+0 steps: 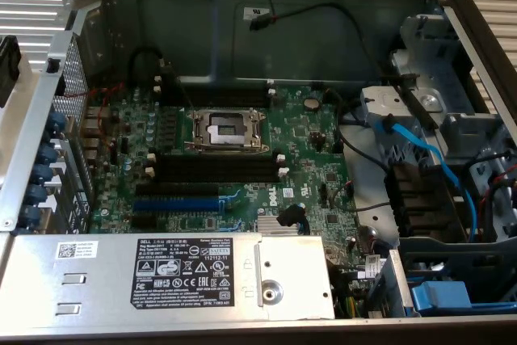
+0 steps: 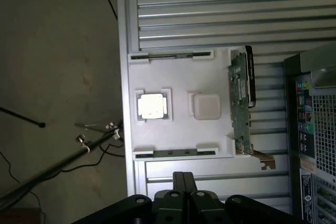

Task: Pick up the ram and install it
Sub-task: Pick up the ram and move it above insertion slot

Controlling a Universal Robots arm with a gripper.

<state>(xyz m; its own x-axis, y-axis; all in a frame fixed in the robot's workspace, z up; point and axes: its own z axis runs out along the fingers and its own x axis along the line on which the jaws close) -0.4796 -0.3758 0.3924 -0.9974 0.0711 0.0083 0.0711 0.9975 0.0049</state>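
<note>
Gripper (image 2: 184, 178): my two fingers are pressed together with nothing between them. I hang over the slatted metal table (image 2: 210, 3), just off one edge of a white tray (image 2: 178, 82) that lies flat on it.

Ram (image 2: 173, 153): a thin dark stick, seen edge-on. It lies in a holder along the tray edge nearest my fingers, and I am not touching it. A second ram stick (image 2: 170, 55) lies in a matching holder along the opposite tray edge, parallel to the first.

Between the two sticks:
- A square processor chip (image 2: 152, 106) sits in a framed recess.
- A white square block (image 2: 206, 107) sits near the chip.

An expansion card (image 2: 240, 103) stands on edge along the tray side toward the computer case (image 2: 315, 129). Its metal bracket (image 2: 262, 160) pokes past the tray corner. On the far side of the table is bare floor (image 2: 52, 51) with a stand leg (image 2: 52, 166) and loose cables.

Exterior view: the case is open and the green motherboard (image 1: 307, 143) lies flat inside.
- The processor socket (image 1: 226, 129) has a metal frame.
- Black memory slots (image 1: 214, 169) with white end clips run just beside the socket.
- A blue expansion slot (image 1: 174, 204) lies next to those slots, on the side away from the socket.
- A grey power supply box (image 1: 97, 268) with a black label sits along the case's near side.
- Blue cables (image 1: 428, 159) loop at the exterior view's right.
</note>
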